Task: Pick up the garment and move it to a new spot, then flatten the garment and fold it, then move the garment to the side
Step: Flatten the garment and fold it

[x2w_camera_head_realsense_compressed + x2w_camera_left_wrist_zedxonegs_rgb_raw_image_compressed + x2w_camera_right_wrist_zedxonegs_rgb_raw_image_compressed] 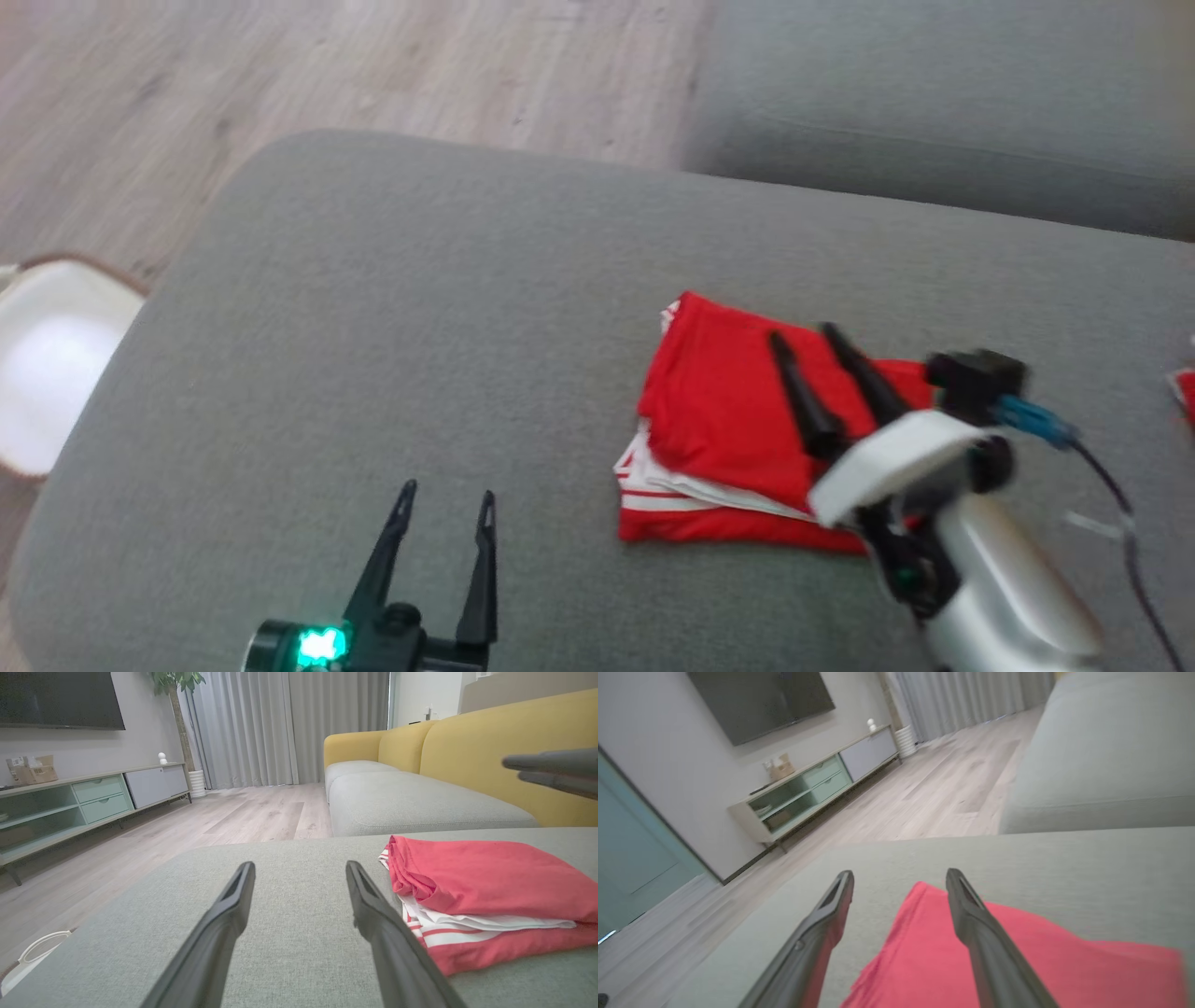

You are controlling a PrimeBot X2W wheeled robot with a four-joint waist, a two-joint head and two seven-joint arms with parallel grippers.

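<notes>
The garment [724, 401] lies folded on the grey ottoman [420, 308], right of the middle. It is red, with white cloth and red-and-white striped trim showing at its near-left edge, and no lettering is visible. My right gripper [801, 333] hovers over its top layer, open, with nothing between the fingers. The right wrist view has the red cloth [1017, 961] under that gripper [899, 873]. My left gripper [448, 491] stands open above bare cushion, left of the garment [476, 877]. In the left wrist view its fingers [300, 865] frame the ottoman, and the right gripper's fingers [556, 760] show at the upper right.
A white basket [47, 364] sits on the wooden floor [373, 65] off the ottoman's left edge. A grey sofa seat [934, 93] lies beyond, with a yellow backrest [490, 742]. A scrap of red cloth [1184, 390] shows at the far right edge. A low TV cabinet [70, 802] lines the wall.
</notes>
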